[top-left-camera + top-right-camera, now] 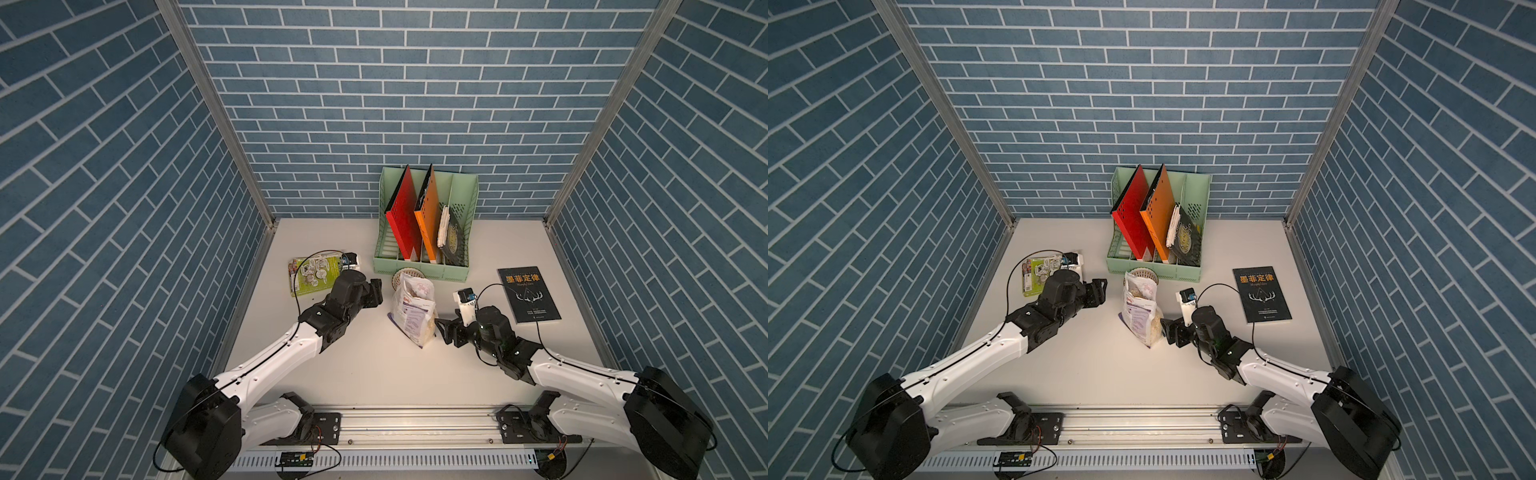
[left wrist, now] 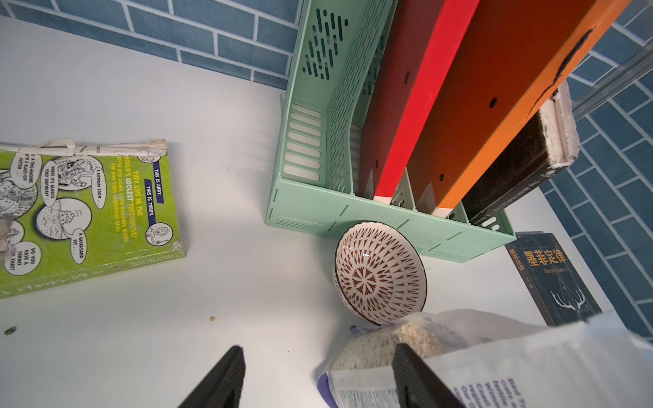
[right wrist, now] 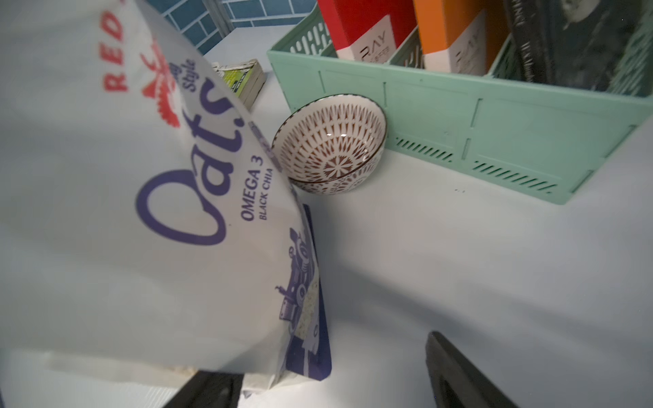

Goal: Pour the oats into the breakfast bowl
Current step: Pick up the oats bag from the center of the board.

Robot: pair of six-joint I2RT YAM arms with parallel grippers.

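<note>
The white oats pouch point(image 1: 413, 313) point(image 1: 1140, 311) stands mid-table, leaning a little. Pale flakes point(image 2: 388, 344) show through its lower window, and "Oats" is printed on its face point(image 3: 141, 176). The breakfast bowl point(image 1: 409, 274) point(image 2: 380, 273) point(image 3: 332, 145), patterned and empty, sits just behind the pouch against the green rack. My left gripper point(image 1: 376, 293) point(image 2: 319, 381) hovers open to the left of the pouch's top, apart from it. My right gripper point(image 1: 442, 328) point(image 3: 328, 388) is open low at the pouch's right side, with nothing between its jaws yet.
A mint-green file rack point(image 1: 419, 270) holding red and orange folders and a black book stands at the back. A dark book point(image 1: 528, 293) lies flat at the right. A green cartoon-printed book point(image 1: 311, 270) point(image 2: 88, 212) lies at the left. Small crumbs point(image 2: 212, 319) dot the table.
</note>
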